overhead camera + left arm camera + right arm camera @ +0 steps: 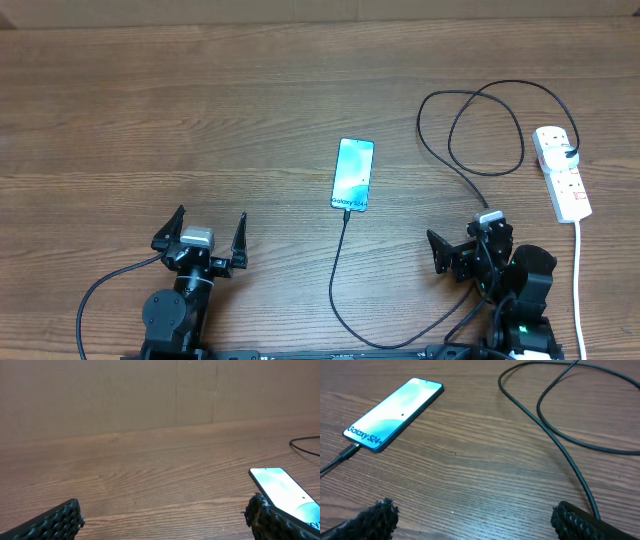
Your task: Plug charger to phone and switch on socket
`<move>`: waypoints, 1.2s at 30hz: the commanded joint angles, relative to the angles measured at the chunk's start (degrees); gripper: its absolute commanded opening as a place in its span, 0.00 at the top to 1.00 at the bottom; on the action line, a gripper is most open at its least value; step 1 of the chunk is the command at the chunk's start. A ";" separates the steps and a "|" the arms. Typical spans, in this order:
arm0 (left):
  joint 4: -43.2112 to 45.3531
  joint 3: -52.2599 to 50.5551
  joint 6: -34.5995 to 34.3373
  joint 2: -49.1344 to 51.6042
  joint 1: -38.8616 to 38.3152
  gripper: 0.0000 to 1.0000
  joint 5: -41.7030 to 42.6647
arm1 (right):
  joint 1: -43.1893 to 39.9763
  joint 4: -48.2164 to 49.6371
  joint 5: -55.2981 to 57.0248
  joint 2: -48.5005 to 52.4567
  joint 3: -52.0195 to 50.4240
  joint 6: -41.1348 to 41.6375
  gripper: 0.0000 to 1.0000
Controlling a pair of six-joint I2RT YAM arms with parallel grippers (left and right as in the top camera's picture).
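Observation:
The phone [352, 176] lies flat mid-table with its teal screen up, and it also shows in the right wrist view [395, 407] and the left wrist view [285, 491]. The black charger cable [336, 280] runs from the phone's near end, along the front edge, then loops [560, 440] up to the white socket [562, 172] at the right. Its connector tip [351, 452] sits against the phone's port and looks inserted. My left gripper [211, 228] stands open left of the phone, over bare wood [162, 521]. My right gripper [462, 242] is open beside the cable [477, 521].
The socket's white cord [578, 285] runs down toward the front edge at the far right. A cardboard wall [150, 395] stands along the table's far side. The wooden table [150, 120] stretches out bare to the left and back.

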 commanded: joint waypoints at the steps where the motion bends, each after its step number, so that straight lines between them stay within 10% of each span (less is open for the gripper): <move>1: -0.09 -0.22 0.94 -0.26 0.46 0.00 0.46 | 0.24 0.00 0.33 -1.05 -0.57 0.63 0.00; 36: -0.09 -0.22 0.92 -0.26 0.46 0.00 0.46 | 8.87 -0.24 2.38 -32.68 -0.55 9.03 0.00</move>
